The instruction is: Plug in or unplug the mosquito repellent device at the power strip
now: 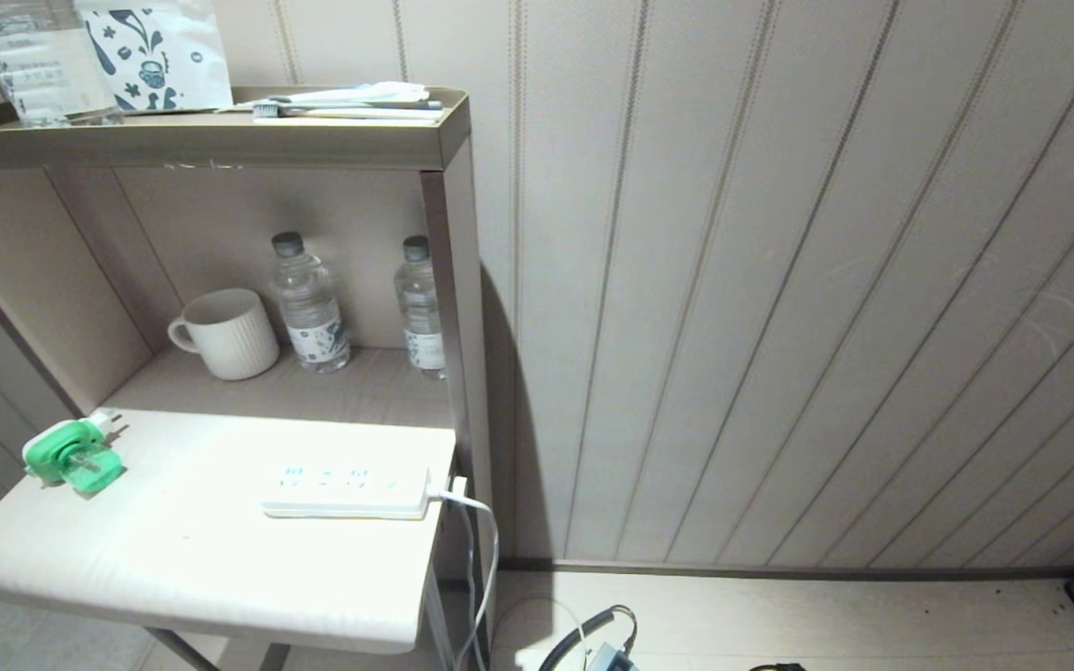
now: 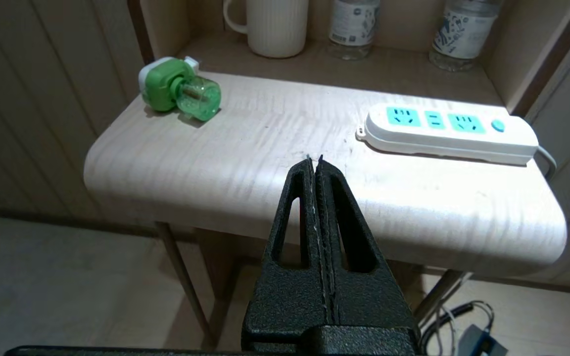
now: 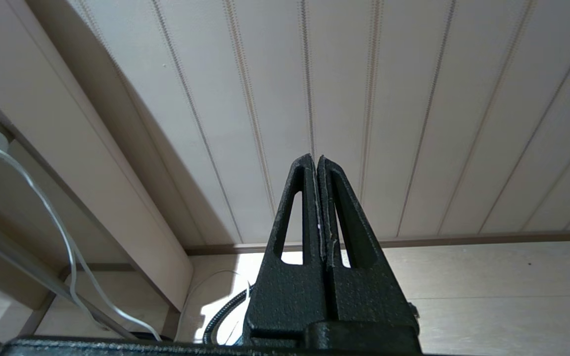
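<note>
The mosquito repellent device (image 1: 71, 454) (image 2: 178, 90), green and white with a translucent green bottle, lies on its side at the far left of the pale table, unplugged. The white power strip (image 1: 348, 492) (image 2: 451, 132) lies flat near the table's right edge, all its sockets bare, its white cord (image 1: 481, 550) hanging off the right end. My left gripper (image 2: 314, 159) is shut and empty, drawn back in front of the table's near edge, apart from both. My right gripper (image 3: 313, 158) is shut and empty, low beside the table and facing the panelled wall. Neither arm shows in the head view.
Behind the table stands a shelf unit (image 1: 448, 280) holding a white ribbed mug (image 1: 229, 333) and two clear water bottles (image 1: 310, 303). Its top (image 1: 201, 140) carries a bottle, a printed packet and toothbrushes. Cables (image 1: 593, 634) lie on the floor to the right.
</note>
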Tool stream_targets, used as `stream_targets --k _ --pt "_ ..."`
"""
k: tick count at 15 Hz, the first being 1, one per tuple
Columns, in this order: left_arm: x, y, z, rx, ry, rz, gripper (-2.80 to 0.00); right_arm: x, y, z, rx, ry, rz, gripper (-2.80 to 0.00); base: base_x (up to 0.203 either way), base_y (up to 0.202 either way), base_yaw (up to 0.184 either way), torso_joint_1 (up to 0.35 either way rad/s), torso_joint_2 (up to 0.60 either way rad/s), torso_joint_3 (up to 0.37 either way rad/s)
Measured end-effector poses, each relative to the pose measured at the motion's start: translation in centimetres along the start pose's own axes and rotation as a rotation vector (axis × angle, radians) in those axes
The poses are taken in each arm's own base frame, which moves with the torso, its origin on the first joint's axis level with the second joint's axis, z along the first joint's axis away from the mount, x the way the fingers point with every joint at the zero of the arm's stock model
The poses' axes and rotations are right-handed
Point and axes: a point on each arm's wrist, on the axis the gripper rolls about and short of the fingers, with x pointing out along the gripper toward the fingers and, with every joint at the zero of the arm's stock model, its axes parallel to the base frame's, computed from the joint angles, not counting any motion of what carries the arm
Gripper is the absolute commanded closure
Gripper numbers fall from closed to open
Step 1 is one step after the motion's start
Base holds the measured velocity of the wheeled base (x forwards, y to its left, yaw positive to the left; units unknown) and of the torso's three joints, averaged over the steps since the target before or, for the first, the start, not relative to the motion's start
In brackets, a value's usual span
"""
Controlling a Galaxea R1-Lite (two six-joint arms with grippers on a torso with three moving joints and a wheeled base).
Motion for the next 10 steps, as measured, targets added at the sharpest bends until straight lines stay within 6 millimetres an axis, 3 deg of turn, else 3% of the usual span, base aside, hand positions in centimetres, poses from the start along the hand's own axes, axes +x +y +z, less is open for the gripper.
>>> stream_targets --k 2,5,10 --pt "-0.7 0.0 -1.0 0.037 -0.085 -0.027 0.0 0.0 0.0 0.0 0.0 0.0 0.0 0.0 0.0 0.0 0.0 0.0 0.0 0.0" --pt "-1.0 0.0 -2.5 0.023 -0.033 -0.06 0.0 0.0 0.0 0.0 0.0 0.0 0.0 0.0 0.0 0.0 0.0 0.0 0.0 0.0" --pt "-1.1 0.1 -2.6 0.039 -0.045 -0.051 0.0 0.0 0.0 0.0 0.0 0.0 -0.001 0.0 0.0 0.0 0.0 0.0 0.0 0.0"
